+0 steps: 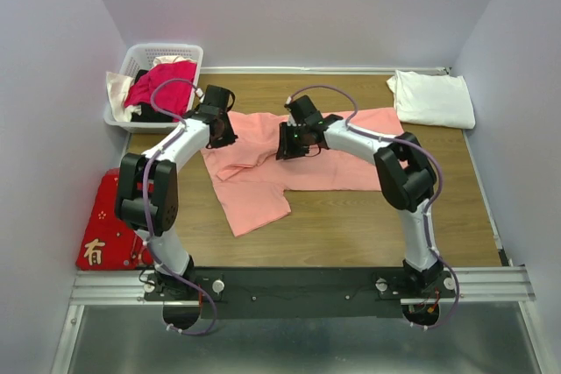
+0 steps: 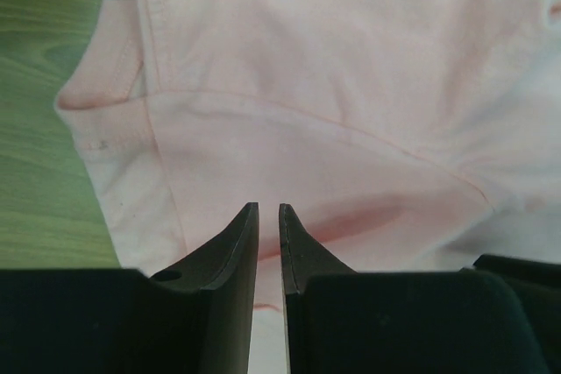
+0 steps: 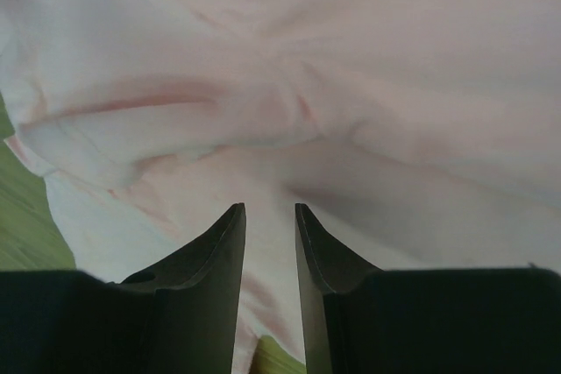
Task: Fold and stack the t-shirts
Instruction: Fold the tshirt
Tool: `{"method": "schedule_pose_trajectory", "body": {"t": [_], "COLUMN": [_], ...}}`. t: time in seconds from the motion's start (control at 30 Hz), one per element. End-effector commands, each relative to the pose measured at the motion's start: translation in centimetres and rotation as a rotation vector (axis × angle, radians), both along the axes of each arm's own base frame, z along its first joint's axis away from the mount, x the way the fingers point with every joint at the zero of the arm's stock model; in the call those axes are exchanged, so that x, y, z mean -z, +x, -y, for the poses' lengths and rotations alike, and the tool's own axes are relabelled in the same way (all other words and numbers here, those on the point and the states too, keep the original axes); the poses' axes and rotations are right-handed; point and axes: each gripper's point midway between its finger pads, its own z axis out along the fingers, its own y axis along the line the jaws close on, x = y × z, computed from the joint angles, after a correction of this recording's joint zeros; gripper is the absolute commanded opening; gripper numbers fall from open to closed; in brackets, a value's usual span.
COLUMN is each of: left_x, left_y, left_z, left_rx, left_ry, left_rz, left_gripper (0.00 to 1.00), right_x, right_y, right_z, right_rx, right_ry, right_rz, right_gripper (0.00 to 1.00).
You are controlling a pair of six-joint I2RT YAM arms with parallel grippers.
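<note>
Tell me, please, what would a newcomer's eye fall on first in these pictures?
The pink t-shirt comes first: it lies rumpled across the middle of the table. The left gripper and the right gripper are both low over it, fingers nearly together. Next come the folded white t-shirt in the far right corner and the basket of clothes in the far left corner.

One salmon-pink t-shirt (image 1: 254, 203), one white t-shirt (image 1: 431, 98), and a red cloth (image 1: 98, 216) with pale characters.
</note>
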Motion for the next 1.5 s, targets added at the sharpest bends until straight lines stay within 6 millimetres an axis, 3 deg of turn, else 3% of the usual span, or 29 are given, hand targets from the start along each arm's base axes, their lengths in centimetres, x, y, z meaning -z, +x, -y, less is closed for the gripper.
{"method": "schedule_pose_trajectory", "body": {"t": [0.0, 0.33, 0.7, 0.9, 1.1, 1.47], "left_x": [0.9, 5.5, 7.2, 8.7, 8.9, 9.2], "left_y": [2.1, 3.5, 5.5, 5.7, 5.2, 4.6], "left_z": [-1.3, -1.9, -3.5, -3.7, -3.7, -3.6], "left_rx": [-0.013, -0.026, -0.085, -0.089, -0.084, -0.071], "left_ry": [-0.047, -0.033, 0.028, 0.044, 0.041, 0.036], "left_rz": [-0.007, -0.108, -0.130, -0.168, -0.173, -0.184], "left_gripper": [0.24, 0.24, 0.24, 0.24, 0.24, 0.23], "right_x": [-1.2, -0.3, -0.1, 0.8, 1.1, 3.6], "right_y": [0.4, 0.1, -1.3, -1.6, 0.1, 2.5], "right_z": [-4.1, -6.8, -7.6, -7.8, -8.1, -8.1], "right_rx": [-0.089, -0.129, -0.160, -0.169, -0.155, -0.109], "right_ry": [0.082, 0.106, 0.103, 0.089, 0.061, -0.011], "right_rz": [0.051, 0.041, 0.029, 0.024, 0.078, 0.118], "right_gripper": [0.38, 0.38, 0.38, 0.38, 0.39, 0.39]}}
